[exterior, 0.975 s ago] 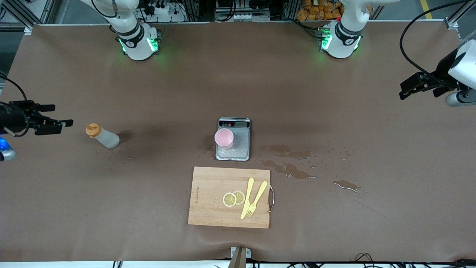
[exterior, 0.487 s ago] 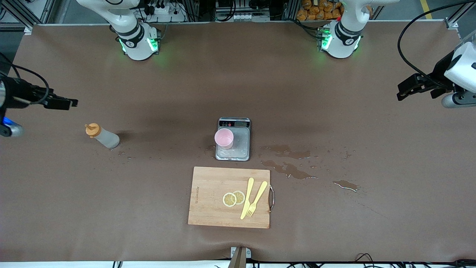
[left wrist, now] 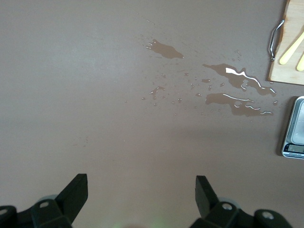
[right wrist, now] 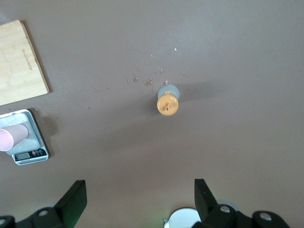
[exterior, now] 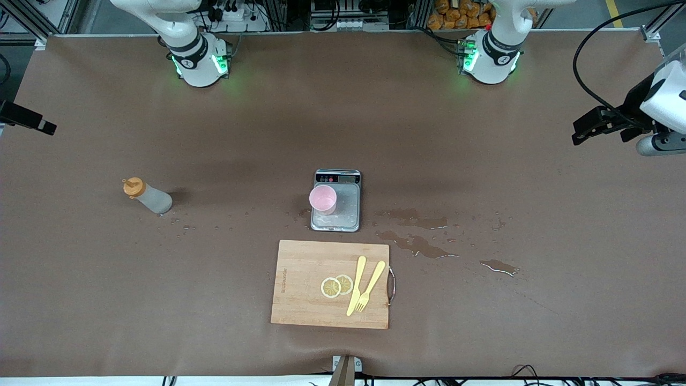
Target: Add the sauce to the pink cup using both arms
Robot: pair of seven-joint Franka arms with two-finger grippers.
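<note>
Front view: sauce [exterior: 147,196] stands upright on the tabletop toward the right arm's end, well apart from every edge, with small droplets [exterior: 185,225] on the surface just beside it. Pink cup [exterior: 323,199] sits on the scale [exterior: 348,212] near the tabletop's middle, on the part of the plate toward the right arm's end. Cutting board [exterior: 300,284] lies nearer the camera than the scale, close to the camera-side edge, carrying two lemon slices [exterior: 336,286], a yellow knife [exterior: 356,285] and fork [exterior: 371,286]. Puddles [exterior: 415,244] spread toward the left arm's end. Right gripper [right wrist: 140,199] hangs over the edge at the right arm's end, fingers apart, holding nothing; its wrist view looks down on the sauce's orange cap [right wrist: 167,104]. Left gripper [left wrist: 141,197] hangs over the opposite end edge, fingers spread, empty.
</note>
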